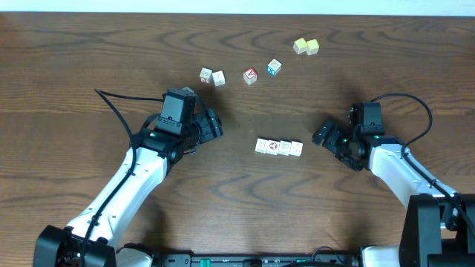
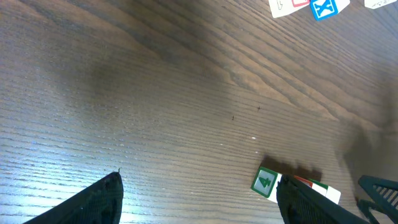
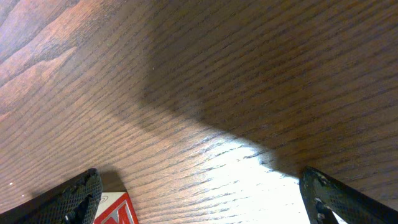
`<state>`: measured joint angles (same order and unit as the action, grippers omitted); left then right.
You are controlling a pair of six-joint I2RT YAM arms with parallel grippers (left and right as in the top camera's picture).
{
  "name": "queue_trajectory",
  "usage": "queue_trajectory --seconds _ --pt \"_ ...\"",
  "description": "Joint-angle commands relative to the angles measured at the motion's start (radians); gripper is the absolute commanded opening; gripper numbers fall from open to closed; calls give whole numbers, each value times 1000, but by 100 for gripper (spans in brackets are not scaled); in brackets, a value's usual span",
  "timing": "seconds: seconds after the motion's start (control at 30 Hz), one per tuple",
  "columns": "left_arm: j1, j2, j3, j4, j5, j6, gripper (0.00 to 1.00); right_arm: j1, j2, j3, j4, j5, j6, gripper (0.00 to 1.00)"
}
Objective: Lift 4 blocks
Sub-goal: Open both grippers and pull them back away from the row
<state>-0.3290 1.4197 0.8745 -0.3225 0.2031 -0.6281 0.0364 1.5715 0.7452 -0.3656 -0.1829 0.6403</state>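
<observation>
Flanking the blocks (image 1: pixel 279 147), your two arms sit on either side of them, the right one low and the left one higher. The four lie in a tight left-to-right row at the middle of the table (image 1: pixel 89 44), each touching its neighbour. The left gripper (image 1: pixel 216 126) is near the row's left end and the right gripper (image 1: pixel 321 136) is just beside its right end, neither touching. Both have their jaws spread wide and hold nothing; each wrist view shows bare wood between the fingers. That layout looks deliberate: lined up face to face, the four can be pressed from both ends and raised as one bar, which is likely why the arms point inward at each other rather than down onto one cube. From the left wrist the row's end block, a green mark on its face, sits partly behind one finger (image 2: pixel 311 205), so the row is off-centre for that arm. From the right wrist only a red-printed corner shows at the bottom edge. Leave the spares at the far side alone: two white cubes (image 1: pixel 211 76), a red cube (image 1: pixel 250 75), a blue cube (image 1: pixel 274 67) and the yellow pair (image 1: pixel 306 47), all well apart from the row. No tray, bowl or box is in view.
</observation>
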Motion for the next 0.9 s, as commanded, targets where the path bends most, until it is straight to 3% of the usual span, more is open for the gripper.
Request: queue_trajectory --seconds 0.0,0.87 --pt "3 0 -1 -3 -13 10 79 -8 6 -9 -14 -14 21 99" --pt "3 0 -1 -3 -13 10 79 -8 7 -9 -16 -40 21 99"
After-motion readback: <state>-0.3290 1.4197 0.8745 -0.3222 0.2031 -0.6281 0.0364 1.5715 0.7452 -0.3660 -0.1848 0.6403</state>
